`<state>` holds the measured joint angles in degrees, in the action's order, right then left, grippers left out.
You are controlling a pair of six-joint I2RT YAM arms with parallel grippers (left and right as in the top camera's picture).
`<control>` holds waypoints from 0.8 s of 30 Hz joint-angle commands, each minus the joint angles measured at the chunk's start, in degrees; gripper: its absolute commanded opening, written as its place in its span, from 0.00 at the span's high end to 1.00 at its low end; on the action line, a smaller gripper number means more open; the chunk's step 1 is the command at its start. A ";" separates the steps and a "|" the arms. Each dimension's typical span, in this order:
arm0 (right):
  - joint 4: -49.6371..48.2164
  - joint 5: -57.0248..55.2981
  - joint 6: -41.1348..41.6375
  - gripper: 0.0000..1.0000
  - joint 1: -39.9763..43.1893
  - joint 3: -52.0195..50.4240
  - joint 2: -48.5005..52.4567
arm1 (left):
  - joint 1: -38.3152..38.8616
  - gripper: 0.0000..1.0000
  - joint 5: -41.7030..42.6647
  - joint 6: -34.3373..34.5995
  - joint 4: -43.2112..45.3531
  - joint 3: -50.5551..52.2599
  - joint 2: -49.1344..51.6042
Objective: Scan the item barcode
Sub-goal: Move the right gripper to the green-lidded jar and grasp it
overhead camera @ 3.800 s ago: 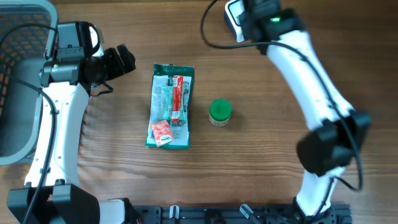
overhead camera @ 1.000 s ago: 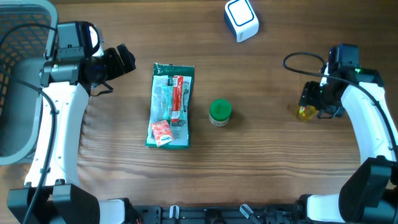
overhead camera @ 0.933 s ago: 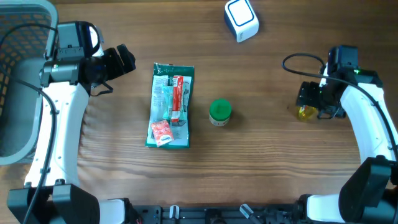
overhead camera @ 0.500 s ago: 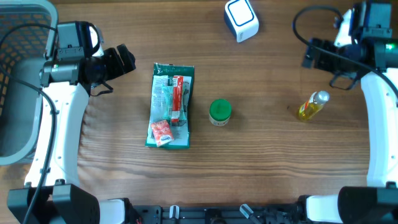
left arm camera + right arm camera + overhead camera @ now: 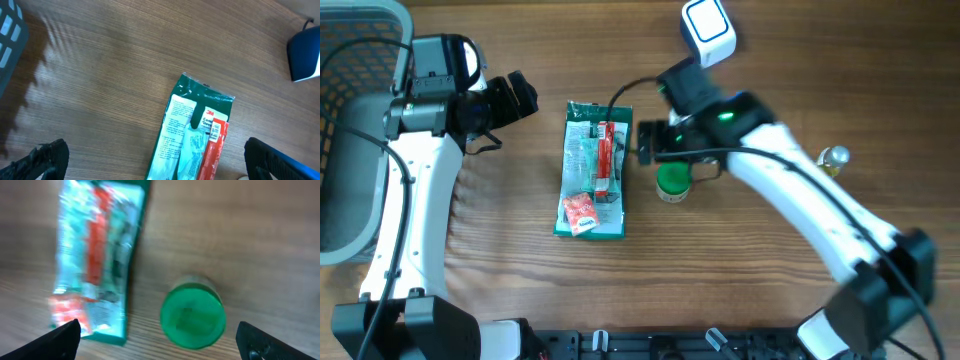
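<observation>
Wooden bench carries green-lidded jar beside packet. Right fingers spread above the jar; left fingers spread, empty.

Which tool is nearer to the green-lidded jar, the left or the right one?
Right. The right tool hangs open just above the jar; the left tool is far off, beyond the green packet.

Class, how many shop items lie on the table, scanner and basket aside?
5: a green packet left of centre with a red pack and a small pink pack on it, a green-lidded jar just right of it, a small bottle far right, partly hidden.
</observation>
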<state>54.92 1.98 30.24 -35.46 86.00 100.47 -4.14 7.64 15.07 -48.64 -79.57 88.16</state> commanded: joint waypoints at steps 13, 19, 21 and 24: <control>2.91 2.16 4.57 0.00 -1.38 -2.14 13.11 | -0.22 0.00 0.66 -1.18 0.13 -0.70 -0.17; 2.80 -1.31 4.44 0.34 -1.31 -2.14 13.11 | -0.22 0.00 0.68 -1.18 0.13 -0.70 -0.17; 2.80 -2.03 4.39 0.36 -1.33 -2.14 13.11 | -0.22 0.00 0.66 -1.18 0.13 -0.70 -0.17; 2.49 -5.25 2.91 0.39 -1.33 -2.14 13.11 | -0.22 0.00 0.66 -1.18 0.13 -0.70 -0.17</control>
<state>57.78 1.28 34.65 -36.71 84.44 112.84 -4.14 7.64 15.07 -48.62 -79.57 88.16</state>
